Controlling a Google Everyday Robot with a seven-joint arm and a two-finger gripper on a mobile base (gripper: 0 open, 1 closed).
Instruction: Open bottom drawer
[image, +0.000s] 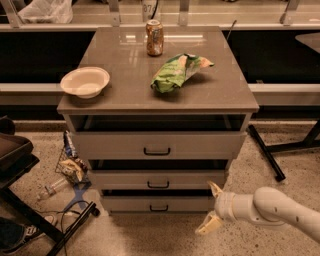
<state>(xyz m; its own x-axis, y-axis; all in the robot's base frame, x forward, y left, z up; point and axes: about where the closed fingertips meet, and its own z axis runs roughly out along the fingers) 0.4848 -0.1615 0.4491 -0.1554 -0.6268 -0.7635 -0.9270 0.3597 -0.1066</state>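
Observation:
The bottom drawer is the lowest of three grey-beige fronts in the cabinet, with a small dark bar handle. It stands slightly pulled out, a dark gap showing above it. My gripper is open, its two cream fingers spread one above the other. It sits low at the drawer's right end, just right of the front, holding nothing. The white arm reaches in from the lower right.
The top drawer and middle drawer also stand slightly out. On the cabinet top are a white bowl, a soda can and a green chip bag. Floor clutter and a dark chair base are on the left.

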